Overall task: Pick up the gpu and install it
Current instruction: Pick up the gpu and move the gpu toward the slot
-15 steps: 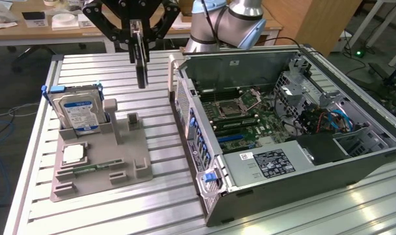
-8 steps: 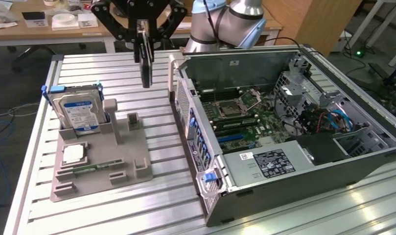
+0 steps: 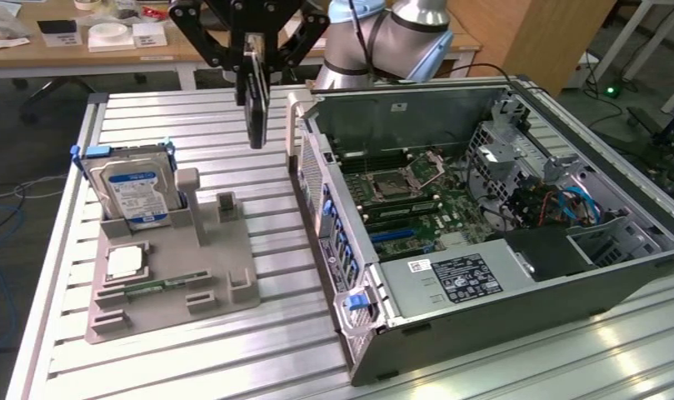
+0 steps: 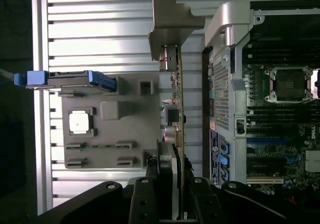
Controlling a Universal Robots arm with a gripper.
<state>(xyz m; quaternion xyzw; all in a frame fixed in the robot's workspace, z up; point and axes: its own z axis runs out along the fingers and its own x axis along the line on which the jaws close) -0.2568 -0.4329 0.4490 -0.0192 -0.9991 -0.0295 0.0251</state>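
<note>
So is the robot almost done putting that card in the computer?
About halfway. Done: the gpu is picked up and hangs clear of the table. In hand: the gripper is shut on it, holding it on edge between the grey holder and the open computer case. Left: it isn't plugged into the motherboard yet.

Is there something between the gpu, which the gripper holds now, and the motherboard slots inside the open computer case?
Yes. The perforated wall of the case stands between the gpu, clamped in the gripper, and the motherboard. The case is open on top, and nothing visible covers the slots.
</note>
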